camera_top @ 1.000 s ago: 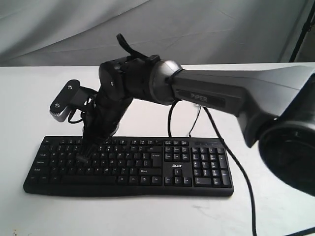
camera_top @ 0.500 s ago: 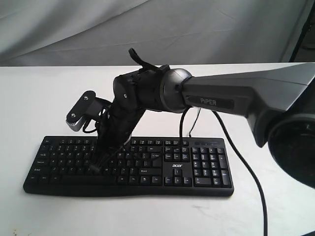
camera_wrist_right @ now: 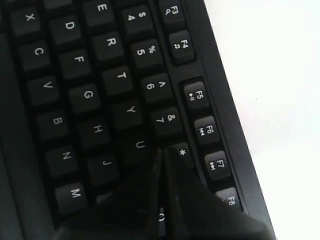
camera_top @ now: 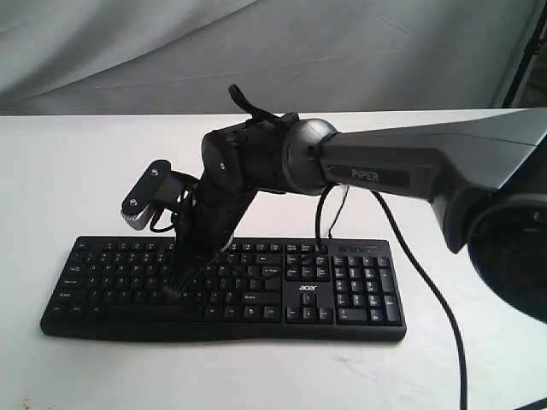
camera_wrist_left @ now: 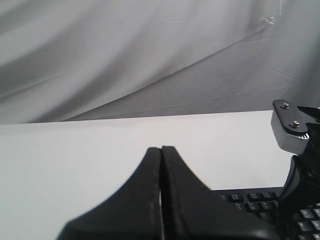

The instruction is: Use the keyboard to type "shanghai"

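Note:
The black keyboard [camera_top: 350, 318] lies on the white table [camera_top: 77, 171], its "acer" logo facing the front. My right arm reaches across to its left half. The right gripper [camera_top: 173, 290] is shut and empty, its tips pointing down at the letter keys. In the right wrist view the keyboard [camera_wrist_right: 85, 95] fills most of the frame and the shut right gripper [camera_wrist_right: 164, 150] ends between the U and 8 keys, with H just beside. Whether it touches a key I cannot tell. The left gripper [camera_wrist_left: 161, 148] is shut and empty over bare table, beside the keyboard [camera_wrist_left: 255, 202] corner.
A thin black cable [camera_top: 420, 286] runs from behind the keyboard down the right side of the table. The right arm's wrist camera [camera_top: 144, 202] sticks out over the keyboard's left part. A grey cloth backdrop [camera_top: 128, 51] hangs behind the table.
My right arm has moved rightward along the keyboard, a key or two within the middle letters. In the last half second it shifted only slightly. The keyboard has not moved.

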Controlling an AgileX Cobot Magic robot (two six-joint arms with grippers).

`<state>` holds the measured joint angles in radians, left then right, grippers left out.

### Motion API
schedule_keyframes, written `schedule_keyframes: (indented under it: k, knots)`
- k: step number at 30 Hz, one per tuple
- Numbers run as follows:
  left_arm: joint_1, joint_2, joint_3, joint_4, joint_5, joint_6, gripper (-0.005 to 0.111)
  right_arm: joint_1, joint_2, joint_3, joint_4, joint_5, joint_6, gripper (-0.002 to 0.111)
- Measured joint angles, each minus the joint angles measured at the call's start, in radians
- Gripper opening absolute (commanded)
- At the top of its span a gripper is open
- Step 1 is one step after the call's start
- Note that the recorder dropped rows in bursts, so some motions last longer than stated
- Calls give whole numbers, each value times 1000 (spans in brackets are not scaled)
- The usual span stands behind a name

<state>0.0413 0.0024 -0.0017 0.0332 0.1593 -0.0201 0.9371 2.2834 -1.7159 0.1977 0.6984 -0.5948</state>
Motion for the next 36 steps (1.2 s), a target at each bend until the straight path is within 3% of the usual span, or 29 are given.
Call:
schedule_keyframes:
  k: [36]
  knots:
    - [0,0,0,0,0,0,0,0,-42,69,21,-69,-34,0]
